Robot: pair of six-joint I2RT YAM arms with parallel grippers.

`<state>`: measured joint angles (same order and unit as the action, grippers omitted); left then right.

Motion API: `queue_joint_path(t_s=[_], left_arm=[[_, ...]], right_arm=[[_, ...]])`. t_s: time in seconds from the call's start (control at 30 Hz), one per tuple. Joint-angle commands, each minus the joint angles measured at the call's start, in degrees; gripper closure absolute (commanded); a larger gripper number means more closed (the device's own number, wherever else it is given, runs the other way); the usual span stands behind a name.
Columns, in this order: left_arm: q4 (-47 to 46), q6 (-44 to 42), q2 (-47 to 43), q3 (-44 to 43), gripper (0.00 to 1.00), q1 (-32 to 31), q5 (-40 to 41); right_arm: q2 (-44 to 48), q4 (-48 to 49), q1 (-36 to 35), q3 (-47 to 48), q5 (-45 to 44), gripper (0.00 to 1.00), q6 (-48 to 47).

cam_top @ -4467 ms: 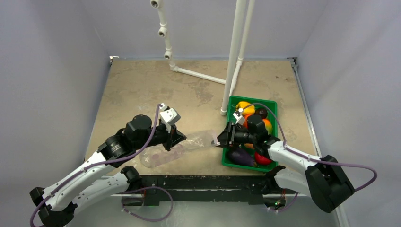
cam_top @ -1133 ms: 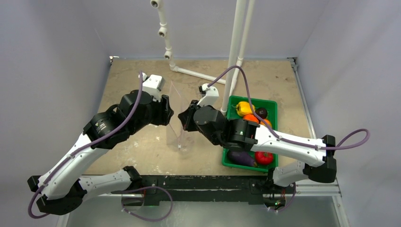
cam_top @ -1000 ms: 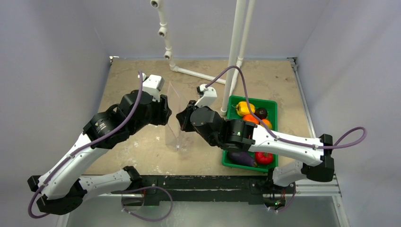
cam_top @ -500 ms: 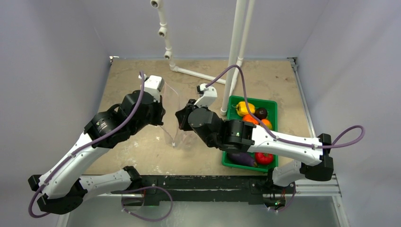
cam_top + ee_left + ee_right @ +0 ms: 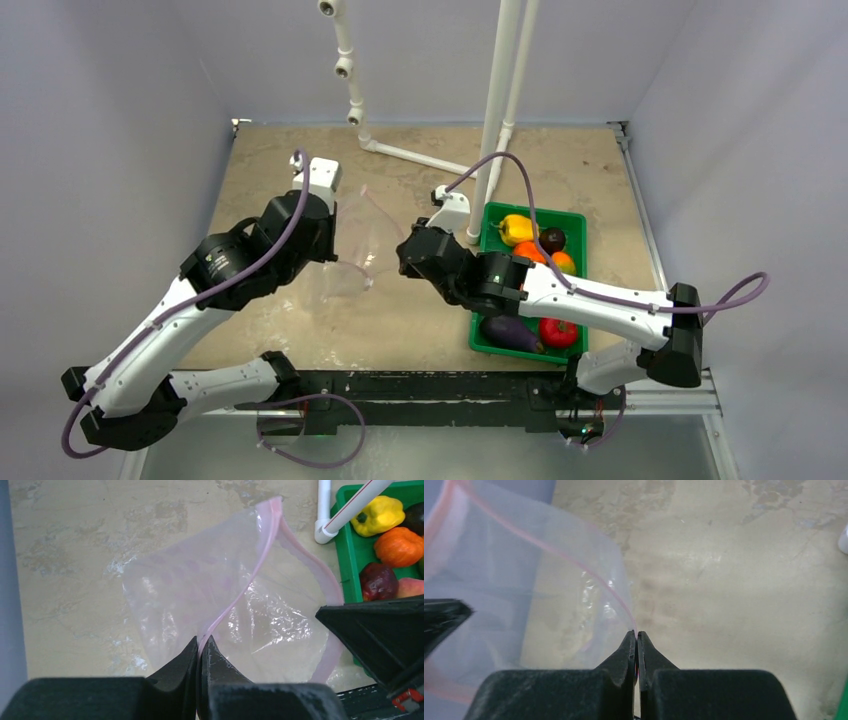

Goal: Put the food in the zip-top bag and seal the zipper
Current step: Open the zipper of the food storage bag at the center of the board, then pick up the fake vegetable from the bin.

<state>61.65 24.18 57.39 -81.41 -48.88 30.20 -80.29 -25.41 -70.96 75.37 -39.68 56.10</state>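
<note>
Pink edging marks where both grippers hold the bag (image 5: 348, 268), which hangs above the table (image 5: 280, 170) just left of the green tray (image 5: 348, 560). The left gripper (image 5: 201, 645) is clamped shut on one lip of the zipper (image 5: 250, 575). The right gripper (image 5: 637, 639) is pinched shut on the other lip, on the side nearer the tray. Between them the mouth stands open as a loop. Its long axis runs away from the left fingers toward the far end of the tray, then curves back along the tray side.

All the food (image 5: 540, 250) is in the tray, none of it in the bag. It lies to the right of the open mouth, beyond the right gripper, so the right arm is the nearer one. That arm's fingers are occupied with the lip, so I judge that one lip has to be freed before anything can be picked up.

A few seconds ago the bag was held above the table left of the tray. A second ago it hung upright and narrow, with the left jaws part open. Now those jaws have closed, the right gripper has drawn toward the tray, and the mouth is wider.
</note>
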Motion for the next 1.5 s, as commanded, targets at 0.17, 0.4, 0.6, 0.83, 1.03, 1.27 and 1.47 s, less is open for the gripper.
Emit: queue_joint_path(t_s=[0.17,0.4,0.6,0.83,1.03,1.27,1.47], left_arm=[[-2.31,-2.52,1.63,1.41,1.0,-0.19,1.52],[-7.9,-3.09,4.14,8.09,1.0,-0.21,-2.05],[-10.82,-2.21,5.1,11.33,1.0,-0.23,-1.37],[-14.66,-1.2,4.0,15.35,1.0,-0.3,-0.5],[-19.53,-1.19,2.58,19.94,1.0,-0.27,0.29],[-23.55,-1.69,0.58,23.69,1.0,-0.23,-0.76],[-25.6,-2.36,-1.3,26.01,1.0,-0.32,-1.97]], right_arm=[[5.58,11.58,9.46,-15.61,9.8,1.0,0.39],[4.42,14.47,9.6,-16.66,11.36,1.0,-0.4],[2.42,15.68,9.96,-16.82,12.02,0.95,-0.9],[3.3,13.16,9.97,-14.81,11.55,0.74,-1.16],[6.45,9.63,9.96,-13.59,11.45,0.58,-0.69],[12.65,0.9,9.96,-13.23,10.72,0.44,1.09],[17.79,-10.77,9.96,-13.21,9.02,0.29,5.94]])
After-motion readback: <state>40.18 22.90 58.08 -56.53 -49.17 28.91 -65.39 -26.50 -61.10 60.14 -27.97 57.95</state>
